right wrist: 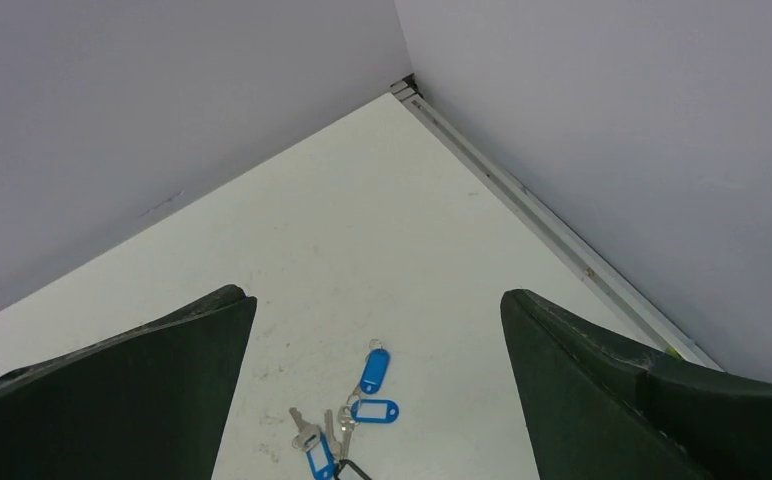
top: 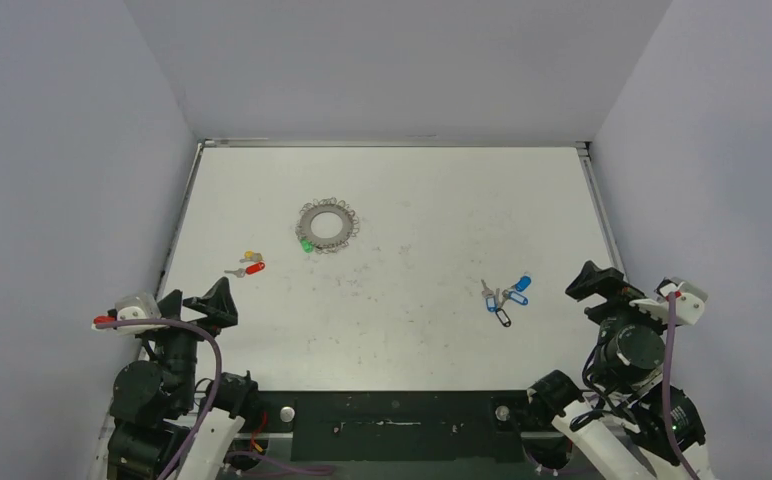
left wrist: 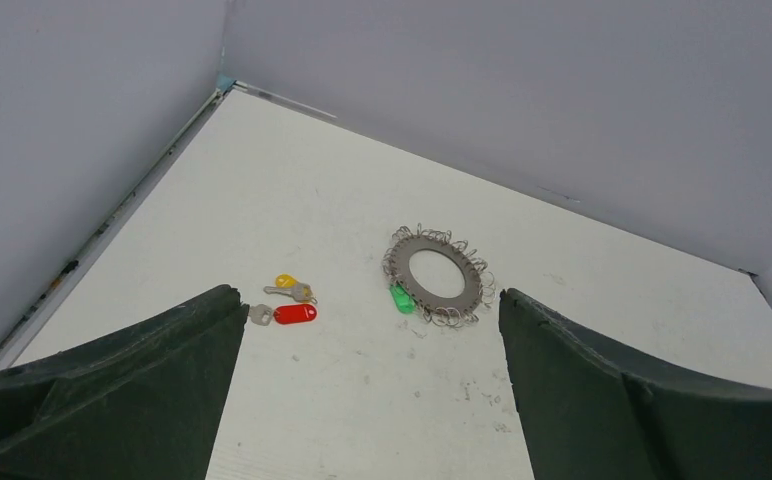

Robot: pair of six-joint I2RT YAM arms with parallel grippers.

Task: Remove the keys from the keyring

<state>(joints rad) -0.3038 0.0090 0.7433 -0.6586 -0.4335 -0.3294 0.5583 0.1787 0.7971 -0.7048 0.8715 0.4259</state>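
The keyring (top: 327,225) is a flat grey metal ring fringed with small wire loops, lying on the white table in the far middle; it also shows in the left wrist view (left wrist: 436,274). The green-tagged key (top: 307,245) lies at the ring's near left rim, touching its loops, and shows in the left wrist view (left wrist: 402,298). My left gripper (top: 194,302) is open and empty at the near left, well short of the ring. My right gripper (top: 596,285) is open and empty at the near right.
Red- and yellow-tagged keys (top: 250,264) lie left of the ring, also in the left wrist view (left wrist: 288,303). Blue- and black-tagged keys (top: 506,297) lie near the right gripper, also in the right wrist view (right wrist: 347,420). Grey walls enclose the table on three sides.
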